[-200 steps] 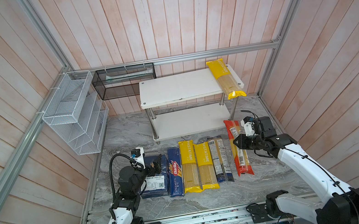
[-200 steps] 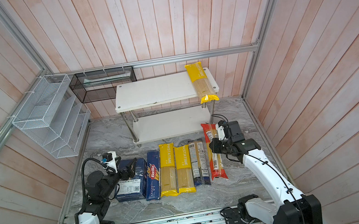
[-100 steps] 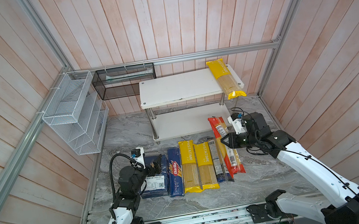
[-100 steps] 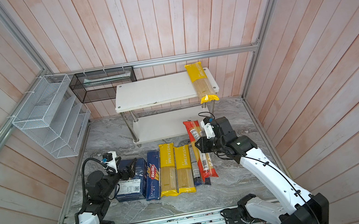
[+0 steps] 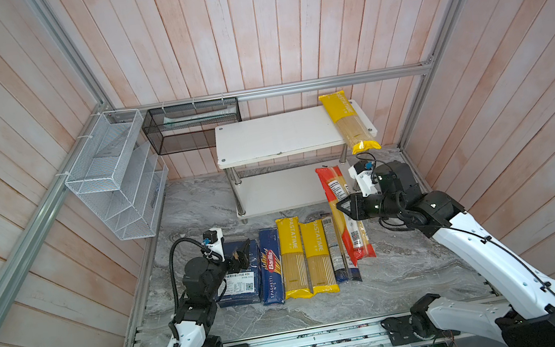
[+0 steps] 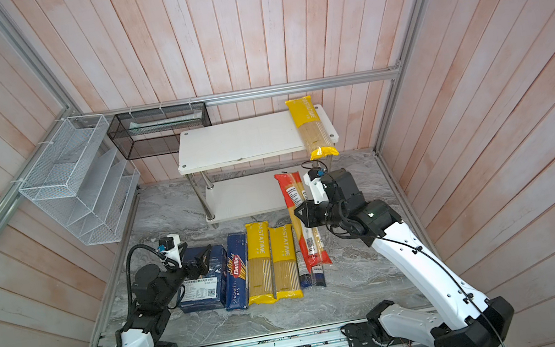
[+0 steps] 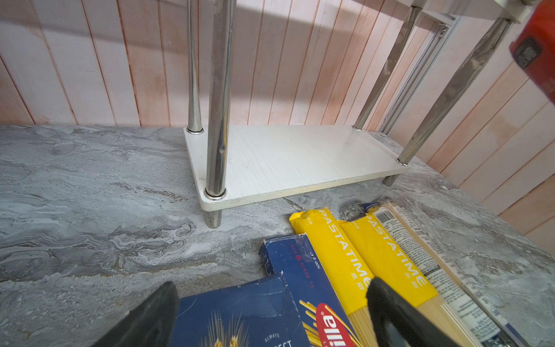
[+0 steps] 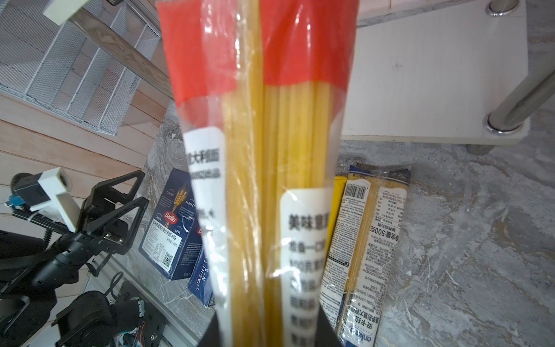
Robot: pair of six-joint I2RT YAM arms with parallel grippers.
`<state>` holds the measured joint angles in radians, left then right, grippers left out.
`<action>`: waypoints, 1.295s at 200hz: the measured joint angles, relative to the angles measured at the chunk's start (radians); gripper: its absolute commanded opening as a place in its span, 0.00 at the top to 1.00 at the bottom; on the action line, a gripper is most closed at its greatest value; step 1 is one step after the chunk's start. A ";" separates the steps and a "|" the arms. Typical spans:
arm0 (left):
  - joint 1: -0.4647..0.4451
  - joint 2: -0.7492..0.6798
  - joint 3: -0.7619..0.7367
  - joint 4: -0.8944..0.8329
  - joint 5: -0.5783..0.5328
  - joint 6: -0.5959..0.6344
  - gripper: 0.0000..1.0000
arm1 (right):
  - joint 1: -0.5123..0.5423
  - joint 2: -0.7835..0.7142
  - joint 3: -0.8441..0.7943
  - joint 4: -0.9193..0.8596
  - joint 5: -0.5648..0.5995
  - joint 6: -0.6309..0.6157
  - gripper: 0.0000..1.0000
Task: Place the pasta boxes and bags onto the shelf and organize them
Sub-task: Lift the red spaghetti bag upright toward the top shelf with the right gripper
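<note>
Right gripper (image 5: pixel 344 209) clamped mid-length on red bag (image 5: pixel 331 185), aloft; shelf (image 5: pixel 274 137) just ahead. Risks clipping chrome post (image 5: pixel 343 153) or overhanging yellow bag (image 5: pixel 355 133) above, with long ends protruding beyond jaws.

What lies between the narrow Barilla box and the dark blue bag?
Two yellow PASTATIME bags lying side by side, touching; seen in both top views.

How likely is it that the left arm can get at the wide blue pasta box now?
Probably yes: the left arm's fingers hang open just over the wide blue box, nothing lies on top of it, and only the narrow Barilla box lies alongside.
</note>
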<state>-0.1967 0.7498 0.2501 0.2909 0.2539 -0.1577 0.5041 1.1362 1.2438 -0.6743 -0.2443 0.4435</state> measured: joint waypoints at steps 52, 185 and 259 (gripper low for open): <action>0.000 0.000 0.000 0.000 0.000 0.000 0.00 | 0.026 0.056 0.105 -0.031 0.013 -0.011 0.84; 0.000 -0.005 0.000 0.000 0.000 0.000 0.00 | 0.024 0.319 0.561 -0.113 0.070 -0.089 0.86; 0.000 -0.019 0.000 0.000 0.000 0.000 0.00 | -0.052 0.504 0.830 -0.163 0.045 -0.130 0.86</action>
<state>-0.1967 0.7307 0.2501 0.2905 0.2539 -0.1577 0.4522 1.6398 2.0743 -0.8368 -0.1997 0.3134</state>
